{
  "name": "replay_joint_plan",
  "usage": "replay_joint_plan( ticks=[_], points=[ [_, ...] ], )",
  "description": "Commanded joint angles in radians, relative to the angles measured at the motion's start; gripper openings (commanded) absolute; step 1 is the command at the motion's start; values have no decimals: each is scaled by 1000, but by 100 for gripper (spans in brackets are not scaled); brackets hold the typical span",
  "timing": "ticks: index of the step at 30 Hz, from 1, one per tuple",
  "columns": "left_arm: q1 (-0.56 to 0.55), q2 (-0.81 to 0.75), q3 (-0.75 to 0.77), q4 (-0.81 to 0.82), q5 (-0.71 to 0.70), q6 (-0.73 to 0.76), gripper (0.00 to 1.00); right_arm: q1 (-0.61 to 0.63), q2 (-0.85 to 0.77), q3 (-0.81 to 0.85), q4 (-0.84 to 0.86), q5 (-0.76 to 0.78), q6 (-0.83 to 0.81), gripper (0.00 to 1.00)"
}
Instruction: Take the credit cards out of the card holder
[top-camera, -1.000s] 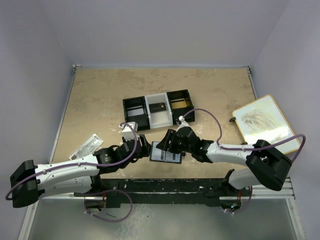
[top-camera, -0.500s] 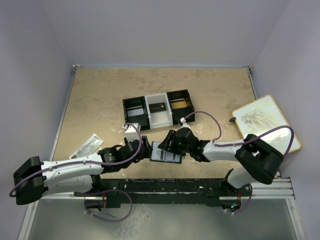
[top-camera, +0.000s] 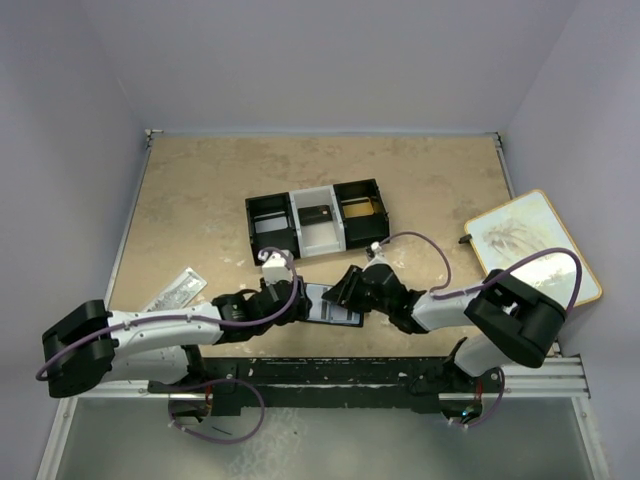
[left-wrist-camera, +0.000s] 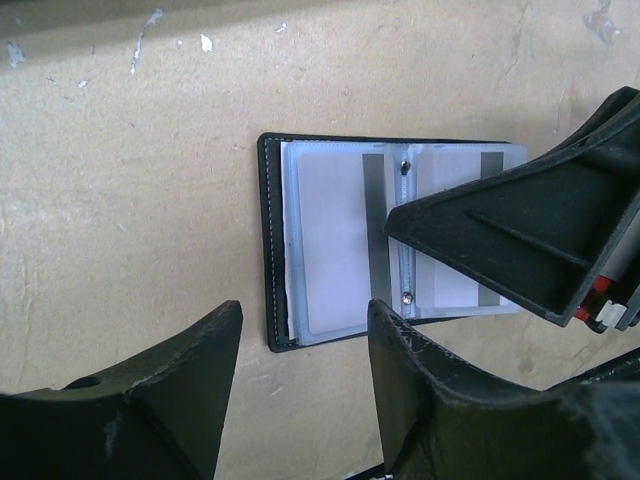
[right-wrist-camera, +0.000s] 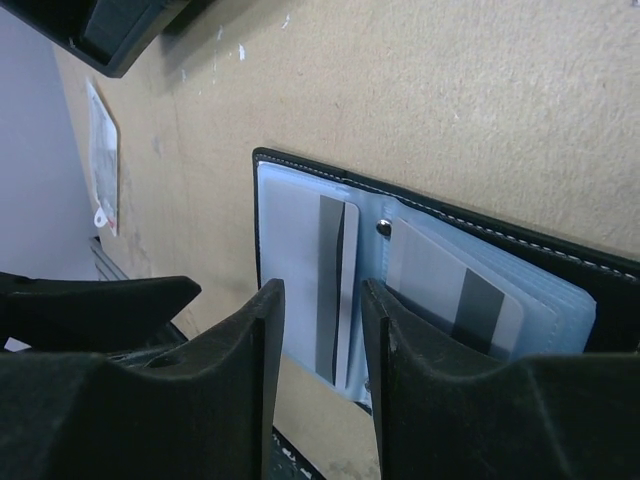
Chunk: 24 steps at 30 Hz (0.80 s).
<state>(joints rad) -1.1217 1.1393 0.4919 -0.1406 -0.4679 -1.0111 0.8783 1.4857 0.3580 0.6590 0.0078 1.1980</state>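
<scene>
- Even, bright light from above; soft shadows under both arms.
- Close fingers look dark, slightly blurred.
- Ahead of them the wallet is sharp, with mild sheen.

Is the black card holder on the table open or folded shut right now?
Open. The card holder lies spread flat, both halves of its clear sleeves facing up, with striped cards tucked inside them.

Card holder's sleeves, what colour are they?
The sleeves are clear pale blue, best seen in the left wrist view.

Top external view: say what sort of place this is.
Probably a robot test cell: plain walls enclose a tan table, arms bolt to a metal rail, and a card holder lies staged.
</scene>
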Motion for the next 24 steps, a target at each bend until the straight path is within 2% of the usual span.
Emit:
replay_joint_plan(
  ticks=[1, 4, 12, 16, 24],
  points=[
    [2, 30, 40, 62, 30, 16, 50, 1, 24, -39, -8, -6, 2, 39],
    [2, 65, 48, 70, 33, 21, 48, -1, 21, -62, 33, -10, 11, 33],
    [3, 162, 95, 84, 39, 32, 44, -5, 27, -94, 120, -46, 17, 29],
    [9, 216, 102, 126, 73, 29, 38, -6, 53, -91, 152, -72, 19, 24],
    [16, 271, 83, 130, 73, 6, 30, -9, 91, -108, 224, -92, 53, 23]
  ],
)
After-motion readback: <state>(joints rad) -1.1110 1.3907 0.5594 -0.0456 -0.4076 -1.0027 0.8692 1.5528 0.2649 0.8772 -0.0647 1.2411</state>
